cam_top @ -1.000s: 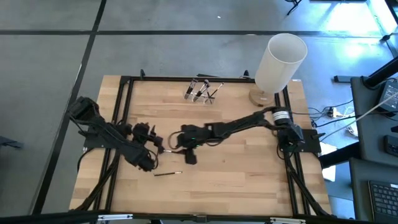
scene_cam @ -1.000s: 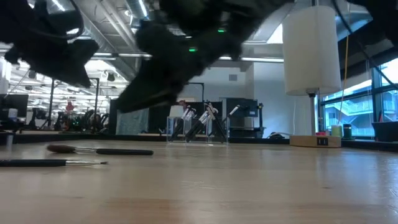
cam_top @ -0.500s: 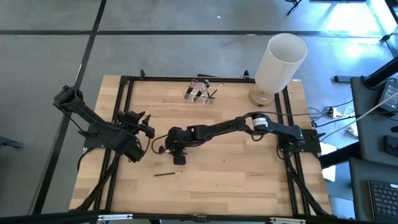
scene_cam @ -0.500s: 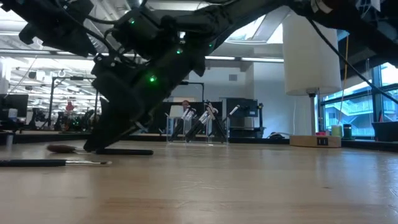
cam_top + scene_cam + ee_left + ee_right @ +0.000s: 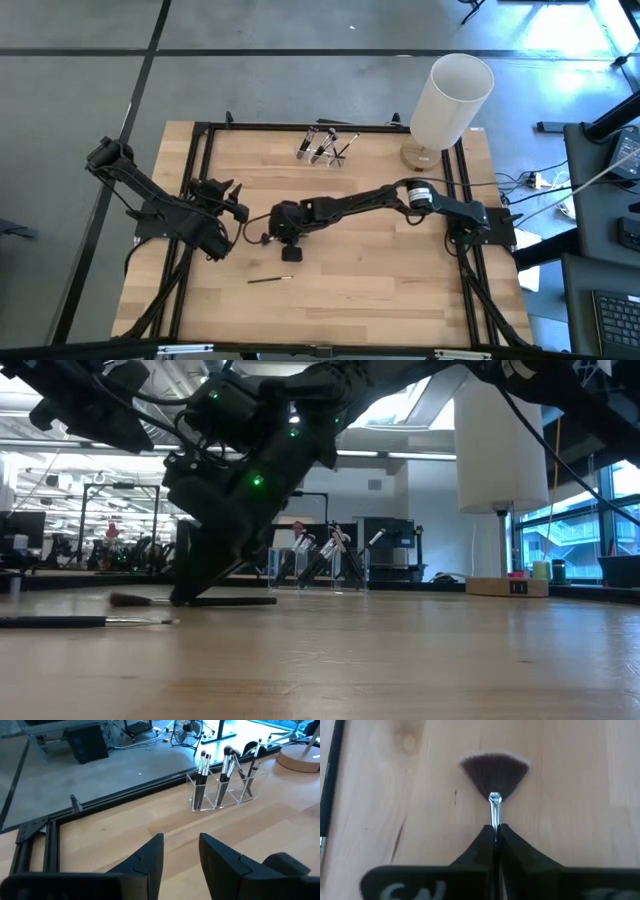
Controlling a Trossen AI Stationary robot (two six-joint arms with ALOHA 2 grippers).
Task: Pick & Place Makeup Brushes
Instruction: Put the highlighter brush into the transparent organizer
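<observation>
While the left pincer [image 5: 232,200] waits at nine o'clock with its fingers parted and nothing between them, a thin brush [image 5: 268,280] lies loose at six o'clock on the tabletop [image 5: 380,280]. Right of it, the right pincer [image 5: 495,832] is clenched on the fan brush [image 5: 494,772] near the middle. More brushes stand in a clear holder [image 5: 322,146] at twelve o'clock.

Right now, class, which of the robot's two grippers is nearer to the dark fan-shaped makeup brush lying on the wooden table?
Right. The right gripper is shut on the dark fan-shaped makeup brush at its handle, low over the wooden table. The left gripper hovers apart, toward the table's left side.
</observation>
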